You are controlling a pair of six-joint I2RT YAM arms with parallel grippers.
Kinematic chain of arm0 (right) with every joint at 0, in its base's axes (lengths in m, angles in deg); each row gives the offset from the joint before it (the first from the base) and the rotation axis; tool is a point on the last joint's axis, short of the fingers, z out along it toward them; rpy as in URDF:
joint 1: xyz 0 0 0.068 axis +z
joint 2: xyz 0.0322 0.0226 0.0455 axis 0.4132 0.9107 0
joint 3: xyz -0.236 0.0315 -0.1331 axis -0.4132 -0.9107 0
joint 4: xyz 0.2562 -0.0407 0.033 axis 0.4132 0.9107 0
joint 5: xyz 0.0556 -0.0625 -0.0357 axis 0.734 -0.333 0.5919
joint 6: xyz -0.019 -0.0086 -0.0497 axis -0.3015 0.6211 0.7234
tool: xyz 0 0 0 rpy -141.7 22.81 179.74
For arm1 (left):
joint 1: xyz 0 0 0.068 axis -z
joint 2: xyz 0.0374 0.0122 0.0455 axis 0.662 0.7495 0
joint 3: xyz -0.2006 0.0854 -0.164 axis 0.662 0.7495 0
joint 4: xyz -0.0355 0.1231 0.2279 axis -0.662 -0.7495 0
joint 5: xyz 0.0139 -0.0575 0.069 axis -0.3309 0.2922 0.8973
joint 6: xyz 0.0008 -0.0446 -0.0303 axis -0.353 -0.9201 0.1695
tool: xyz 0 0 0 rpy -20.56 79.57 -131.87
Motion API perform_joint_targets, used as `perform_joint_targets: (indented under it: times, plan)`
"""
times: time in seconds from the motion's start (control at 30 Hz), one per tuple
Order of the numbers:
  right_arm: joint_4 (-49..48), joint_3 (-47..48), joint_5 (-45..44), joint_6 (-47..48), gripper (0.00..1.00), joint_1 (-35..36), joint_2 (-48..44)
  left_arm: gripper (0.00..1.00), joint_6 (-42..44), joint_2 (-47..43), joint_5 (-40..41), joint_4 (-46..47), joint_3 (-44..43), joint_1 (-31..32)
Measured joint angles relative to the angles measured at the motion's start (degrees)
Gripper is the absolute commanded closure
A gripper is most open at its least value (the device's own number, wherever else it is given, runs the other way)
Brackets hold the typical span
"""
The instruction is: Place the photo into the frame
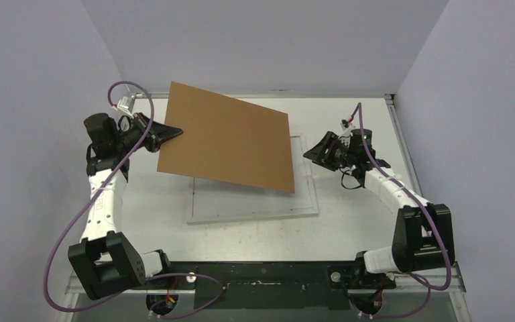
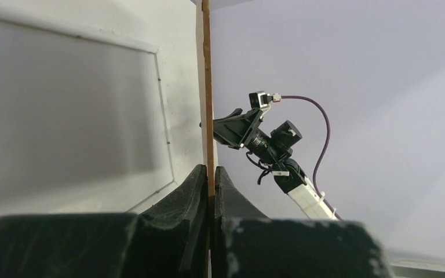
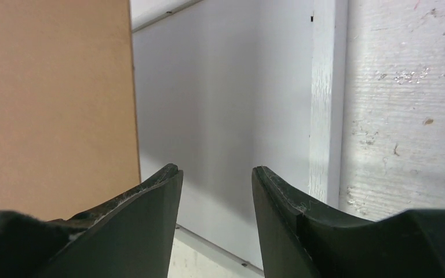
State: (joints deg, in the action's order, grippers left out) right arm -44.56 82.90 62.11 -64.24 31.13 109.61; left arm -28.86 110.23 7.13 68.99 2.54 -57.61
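The photo is in my left gripper. The white frame (image 1: 255, 204) lies flat on the table, mostly under the brown-backed photo. My left gripper (image 1: 174, 131) is shut on the photo's left edge and holds it lifted and tilted over the frame. In the left wrist view the photo (image 2: 207, 87) stands edge-on between my closed fingers, around my left gripper (image 2: 211, 174), with the frame (image 2: 64, 104) to its left. My right gripper (image 1: 306, 154) is open and empty at the frame's right edge. In the right wrist view my right gripper (image 3: 215, 171) hangs over the frame's pale panel (image 3: 226, 87), with the photo (image 3: 52, 104) at left.
The white table (image 1: 349, 121) is enclosed by grey walls at the back and both sides. A metal rail (image 1: 395, 114) runs along the table's right edge. A purple cable (image 1: 134, 90) loops above the left arm. The arm bases sit at the near edge.
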Motion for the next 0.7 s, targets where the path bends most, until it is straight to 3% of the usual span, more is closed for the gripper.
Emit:
perform_joint_targets:
  times: [0.4,0.7]
  plan:
    - [-0.1,1.5,-6.1,0.4,0.52,0.0,0.7,1.00,-0.4,-1.3,8.0,-1.2,7.6,3.3]
    - [-2.7,1.4,-7.1,-0.2,0.52,0.0,3.5,1.00,0.0,-0.8,9.7,-0.2,11.1,5.9]
